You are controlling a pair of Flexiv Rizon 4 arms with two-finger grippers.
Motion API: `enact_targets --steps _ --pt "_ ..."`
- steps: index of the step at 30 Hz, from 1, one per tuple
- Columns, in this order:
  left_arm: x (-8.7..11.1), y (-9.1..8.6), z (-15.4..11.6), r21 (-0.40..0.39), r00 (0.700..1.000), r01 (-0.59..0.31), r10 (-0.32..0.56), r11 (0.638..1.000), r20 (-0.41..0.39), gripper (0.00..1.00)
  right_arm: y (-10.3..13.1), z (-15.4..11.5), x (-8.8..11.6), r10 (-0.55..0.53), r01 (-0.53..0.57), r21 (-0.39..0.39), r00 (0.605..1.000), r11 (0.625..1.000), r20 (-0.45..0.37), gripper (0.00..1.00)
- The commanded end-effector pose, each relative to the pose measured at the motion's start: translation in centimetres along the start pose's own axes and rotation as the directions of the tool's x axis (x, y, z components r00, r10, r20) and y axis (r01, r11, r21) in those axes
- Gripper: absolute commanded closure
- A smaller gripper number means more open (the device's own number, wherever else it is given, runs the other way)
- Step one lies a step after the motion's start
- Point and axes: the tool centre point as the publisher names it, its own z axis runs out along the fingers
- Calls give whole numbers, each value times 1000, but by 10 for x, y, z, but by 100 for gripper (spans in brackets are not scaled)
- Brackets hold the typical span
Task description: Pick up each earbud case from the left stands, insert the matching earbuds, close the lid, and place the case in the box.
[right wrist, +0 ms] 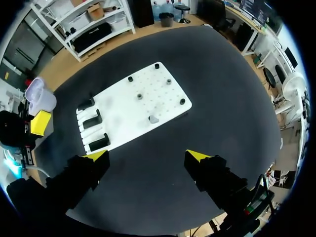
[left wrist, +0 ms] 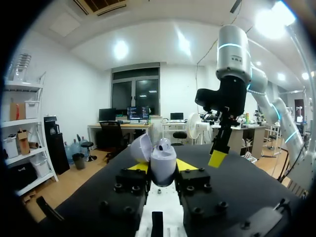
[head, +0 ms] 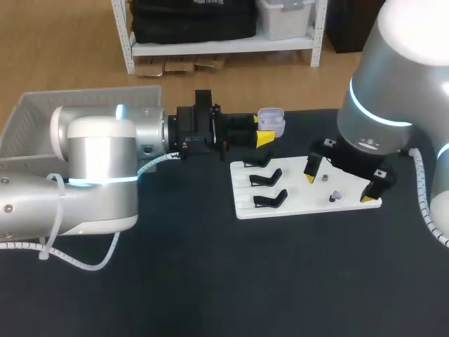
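Currently my left hand (head: 266,130) clamps the earbud case (head: 272,121) (lid open) off the edge of the board (head: 302,205); right hand (head: 337,188) hovers wide.

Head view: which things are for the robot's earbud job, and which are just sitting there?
For the job: open earbud case in the left end effector; earbud on the white board; black stands; box.
Just sitting there: bare pegs; black table.

left gripper (head: 265,132): horizontal, clamped on earbud case (head: 271,121) | right gripper (head: 338,187): pointing down, fingers wide apart
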Motion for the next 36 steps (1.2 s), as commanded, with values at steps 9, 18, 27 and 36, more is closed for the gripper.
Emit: enact_targets --steps 9,18,27,36 --pt "2 -2 0 -8 1000 -5 5 1000 8 100 -6 27 -1 26 -30 -176 999 984 -22 0" --pt "2 -2 0 -8 1000 -5 5 1000 8 100 -12 59 -10 -68 69 -223 998 972 13 0" --pt "2 -2 0 -8 1000 -5 5 1000 8 100 -14 82 -17 -90 91 -221 996 971 16 0" --pt "2 -2 0 -8 1000 -5 5 1000 8 100 -11 91 -23 -99 101 -226 995 969 19 29"
